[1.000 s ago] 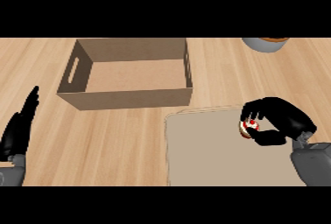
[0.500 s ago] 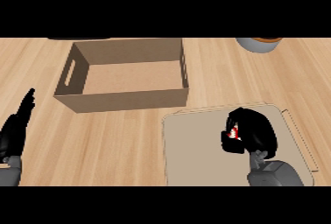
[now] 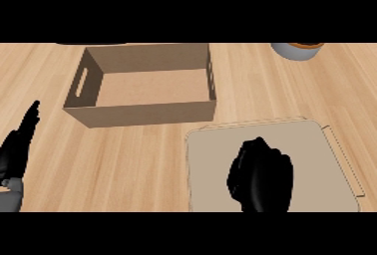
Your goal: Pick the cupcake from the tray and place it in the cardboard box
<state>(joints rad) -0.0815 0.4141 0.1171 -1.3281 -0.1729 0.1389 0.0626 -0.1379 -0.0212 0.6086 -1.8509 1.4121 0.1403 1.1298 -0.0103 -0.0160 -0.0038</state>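
Black and straight-fingered, the robot's left hand [image 3: 18,144] rests open at the left edge of the view, fingers up, holding nothing. Just to its right stands the open brown cardboard box [image 3: 140,113] with a slot handle in its left wall; its floor shows bare, so nothing has been placed inside yet. Further right and nearer the robot lies the flat beige rectangular tray [image 3: 324,149] on the pale wooden counter [image 3: 132,159]. The black right hand [image 3: 259,174] sits over the tray's middle, its fingers curled downward. The cupcake does not show anywhere; it is likely hidden beneath that hand, though whether the fingers have closed on it cannot be told. How far the pick has got, and whether lifting has begun, cannot be told either; carrying left to the box and releasing remain
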